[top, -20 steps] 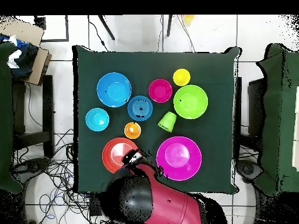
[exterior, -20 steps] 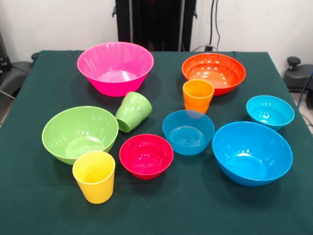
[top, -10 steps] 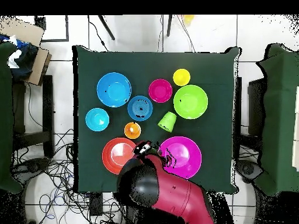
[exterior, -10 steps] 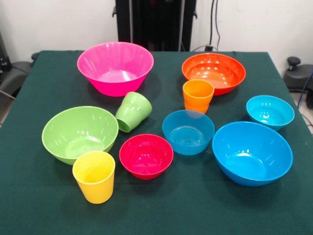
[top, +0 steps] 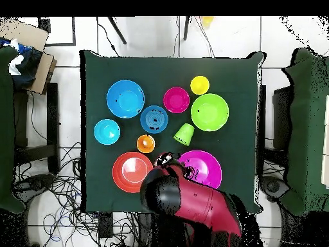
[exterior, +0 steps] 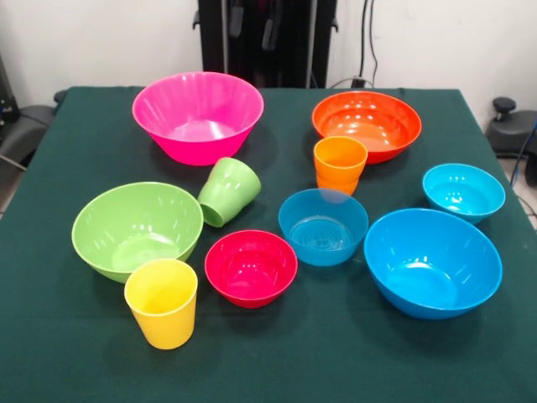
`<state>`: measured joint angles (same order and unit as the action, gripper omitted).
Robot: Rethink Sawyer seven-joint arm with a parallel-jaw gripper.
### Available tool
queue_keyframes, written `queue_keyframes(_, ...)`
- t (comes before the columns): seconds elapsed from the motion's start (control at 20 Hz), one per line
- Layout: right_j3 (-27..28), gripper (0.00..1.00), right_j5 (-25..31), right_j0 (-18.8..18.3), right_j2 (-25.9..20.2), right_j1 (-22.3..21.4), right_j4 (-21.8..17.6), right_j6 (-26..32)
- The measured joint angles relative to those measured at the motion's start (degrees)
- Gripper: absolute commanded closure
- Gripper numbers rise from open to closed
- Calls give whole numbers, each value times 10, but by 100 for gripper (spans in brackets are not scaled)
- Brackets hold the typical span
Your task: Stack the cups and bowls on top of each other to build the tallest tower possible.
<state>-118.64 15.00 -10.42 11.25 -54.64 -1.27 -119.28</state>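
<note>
Nothing is stacked yet; all ten pieces sit singly on the green table (exterior: 50, 353). Reading the front view left to right: the light green bowl (exterior: 137, 229) at the near left, with the yellow cup (exterior: 161, 302) upright just in front of it; the large pink bowl (exterior: 198, 116) at the far left; the green cup (exterior: 227, 192) tipped on its side between pink bowl and light green bowl, mouth away from the camera; the small red bowl (exterior: 251, 268) near the middle; a small blue bowl (exterior: 323, 227) beside it; the orange cup (exterior: 340, 165) upright behind that, just in front of the orange bowl (exterior: 367, 125); the large blue bowl (exterior: 432, 262) at the near right; a small cyan bowl (exterior: 463, 192) behind it. My gripper (exterior: 250, 18) shows only as dark tips at the top edge, and in the overhead view my arm (top: 193, 202) covers it between the orange and pink bowls, but it is open and empty. Judgement: I am in the approach to a first pick. For height, I should base the tower on a wide bowl, and keep the cups for the top. The fallen green cup will likely roll if nudged, so I should come down square across its wall
</note>
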Motion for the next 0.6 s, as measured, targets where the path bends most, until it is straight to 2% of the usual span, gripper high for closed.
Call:
queue_keyframes(0.2, 15, 0, -7, -16, -14, 37, -14, 0)
queue_keyframes(0.6, 55, 0, -7, -12, -18, 84, -23, 0)
